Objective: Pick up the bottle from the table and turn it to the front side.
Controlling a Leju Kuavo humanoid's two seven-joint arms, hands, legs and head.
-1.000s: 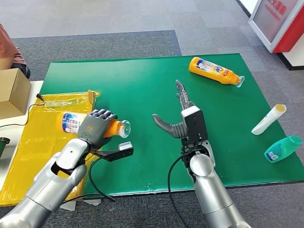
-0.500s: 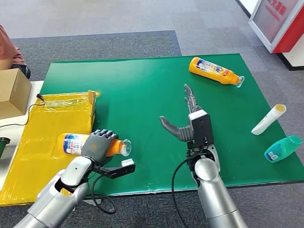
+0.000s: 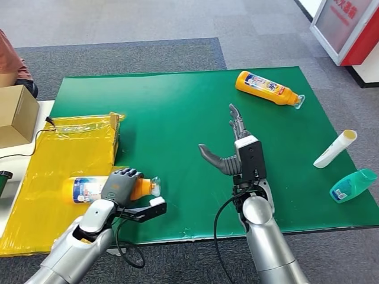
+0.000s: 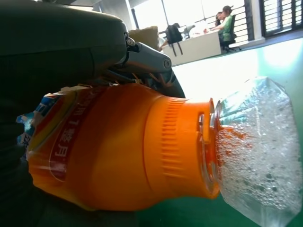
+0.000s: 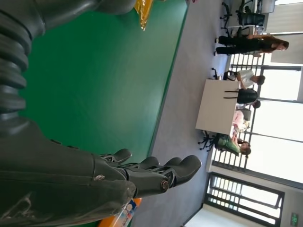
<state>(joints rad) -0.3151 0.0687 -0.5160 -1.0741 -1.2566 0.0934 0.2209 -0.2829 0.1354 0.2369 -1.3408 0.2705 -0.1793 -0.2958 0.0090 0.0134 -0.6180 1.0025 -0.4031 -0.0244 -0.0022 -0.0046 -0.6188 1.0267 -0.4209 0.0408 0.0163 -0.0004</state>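
Note:
My left hand (image 3: 119, 184) grips an orange bottle (image 3: 87, 189) with a blue-white label and a clear cap (image 3: 155, 186), held sideways over the near left of the green table, its base over the yellow bag. The left wrist view shows the orange bottle (image 4: 118, 146) close up with its bubbly clear cap (image 4: 259, 151) and my left hand (image 4: 42, 52) wrapped around it. My right hand (image 3: 230, 151) hovers open above the middle of the table, fingers spread, holding nothing; its fingers (image 5: 157, 172) show in the right wrist view. A second orange bottle (image 3: 267, 87) lies at the far right.
A yellow plastic bag (image 3: 53, 171) covers the table's left end. A white tube (image 3: 335, 148) and a teal bottle (image 3: 353, 184) lie at the right edge of the green mat (image 3: 179, 112). A cardboard box (image 3: 15, 115) sits far left. A red-and-white stand (image 3: 349, 26) is beyond.
My left hand has drawn the orange bottle toward me and to the left, lower in the picture. My right hand shifted slightly toward me and right, then held still.

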